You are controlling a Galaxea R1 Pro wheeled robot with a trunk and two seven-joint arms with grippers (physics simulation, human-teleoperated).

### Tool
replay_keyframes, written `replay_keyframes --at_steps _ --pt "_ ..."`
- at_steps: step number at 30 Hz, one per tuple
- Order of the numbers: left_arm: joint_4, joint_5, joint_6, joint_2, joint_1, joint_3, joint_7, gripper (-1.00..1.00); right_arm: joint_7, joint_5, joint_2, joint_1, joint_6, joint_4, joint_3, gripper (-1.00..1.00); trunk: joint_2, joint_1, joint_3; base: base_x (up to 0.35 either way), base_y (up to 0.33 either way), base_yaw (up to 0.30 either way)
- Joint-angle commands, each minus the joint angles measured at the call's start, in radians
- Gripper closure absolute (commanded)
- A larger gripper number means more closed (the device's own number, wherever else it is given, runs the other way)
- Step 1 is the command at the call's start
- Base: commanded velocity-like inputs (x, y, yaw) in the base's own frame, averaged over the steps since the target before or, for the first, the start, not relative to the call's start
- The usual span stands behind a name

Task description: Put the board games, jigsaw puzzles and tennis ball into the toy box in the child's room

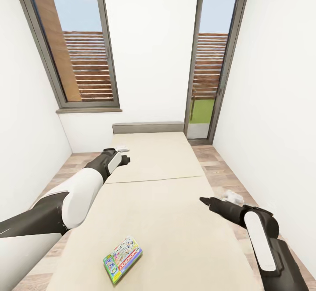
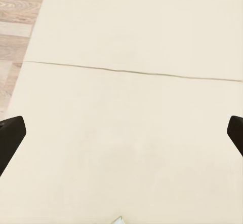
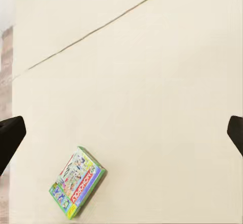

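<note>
Facing the bed [image 1: 153,203], I have both arms over the mattress: left gripper [image 2: 121,133] and right gripper [image 3: 121,133] spread wide, empty. One board game [image 1: 122,259] lies flat at seven o'clock, ready for picking.

Matt beige cloth bed [image 1: 175,203] (wood-plank floor [image 1: 219,168])

You have one board game [image 1: 122,259] in sight: a flat rectangular card box, green-edged with a red lettered band and busy colourful artwork. It lies flat and skewed on the bed [image 1: 175,221], at the lower centre-left of the head view. The bed's beige mattress shows a thin seam across its middle and a dark grey headboard at its far end.
</note>
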Motion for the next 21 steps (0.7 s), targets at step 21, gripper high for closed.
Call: replay_keyframes --at_steps 21 --pt "0.000 -0.008 0.007 -0.001 -0.001 0.007 -0.086 -1.00 0.592 -0.011 -0.112 0.006 0.012 0.008 -0.230 -1.00 -0.002 0.001 -0.015 0.000 0.000 0.000"
